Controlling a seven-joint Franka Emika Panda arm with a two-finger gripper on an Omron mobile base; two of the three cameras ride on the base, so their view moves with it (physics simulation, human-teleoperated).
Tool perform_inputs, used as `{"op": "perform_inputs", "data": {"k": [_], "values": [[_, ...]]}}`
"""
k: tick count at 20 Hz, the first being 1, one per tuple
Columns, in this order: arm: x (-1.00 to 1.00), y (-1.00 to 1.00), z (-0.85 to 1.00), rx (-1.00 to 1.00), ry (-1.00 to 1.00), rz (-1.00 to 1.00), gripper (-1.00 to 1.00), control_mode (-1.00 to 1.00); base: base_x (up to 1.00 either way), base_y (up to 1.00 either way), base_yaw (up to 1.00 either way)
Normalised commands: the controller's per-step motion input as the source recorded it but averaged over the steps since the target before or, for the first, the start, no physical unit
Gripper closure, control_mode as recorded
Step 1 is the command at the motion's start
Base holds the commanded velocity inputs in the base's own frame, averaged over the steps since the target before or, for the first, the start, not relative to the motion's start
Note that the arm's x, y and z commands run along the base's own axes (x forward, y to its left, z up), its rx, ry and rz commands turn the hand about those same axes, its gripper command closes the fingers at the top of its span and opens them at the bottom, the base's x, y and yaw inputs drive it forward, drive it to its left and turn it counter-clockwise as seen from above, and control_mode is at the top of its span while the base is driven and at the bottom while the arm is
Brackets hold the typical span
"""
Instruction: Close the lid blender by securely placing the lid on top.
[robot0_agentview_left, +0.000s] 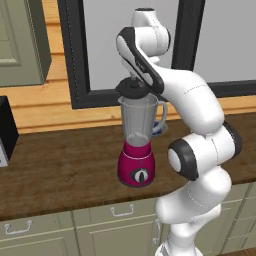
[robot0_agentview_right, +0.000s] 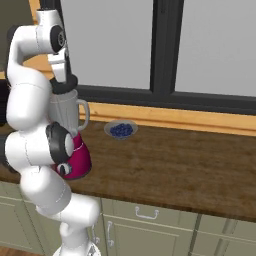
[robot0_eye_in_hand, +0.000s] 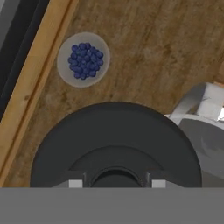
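1. Kitchen setting: a dark wooden table (robot0_agentview_left: 60, 160) runs along a wall under a dark-framed window (robot0_agentview_right: 165, 55), with pale green cabinets (robot0_agentview_left: 50, 235) beneath.
2. At the top of the blender, the claw (robot0_agentview_left: 134, 80) comes down from above on the lid (robot0_agentview_left: 132, 90). In the hand view its two tips sit on either side of the raised centre knob of the lid (robot0_eye_in_hand: 116, 144), so it appears to be pinching the knob.
3. The lid lies at the mouth of the grey jar of the blender (robot0_agentview_left: 136, 145); it is not yet fully seated.
4. Judged step: the placing itself, near its end. The next move calls for shifting the lid over the jar and levelling it, then lowering it, letting go and lifting straight up so the lid is not dragged off.
5. Around it: the jar handle (robot0_agentview_right: 84, 114) points toward a small bowl of blueberries (robot0_agentview_right: 120, 130) near the window sill, behind the blender and apart from it.
6. Nothing stands between lid and jar; a skewed lid is the main risk.
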Motion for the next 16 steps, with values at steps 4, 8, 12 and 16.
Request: {"op": "perform_inputs", "data": {"k": [4, 8, 12, 16], "values": [[0.00, 0.00, -0.24, -0.05, 0.11, 0.03, 1.00, -1.00, 0.00, 0.00, 0.00], [0.00, 0.01, -0.12, 0.00, 0.03, 0.03, 1.00, -1.00, 0.00, 0.00, 0.00], [-0.30, 0.00, -0.01, 0.01, -0.04, 0.00, 1.00, -1.00, 0.00, 0.00, 0.00], [-0.07, 0.00, 0.00, 0.00, -0.02, 0.00, 1.00, -1.00, 0.00, 0.00, 0.00]]}}
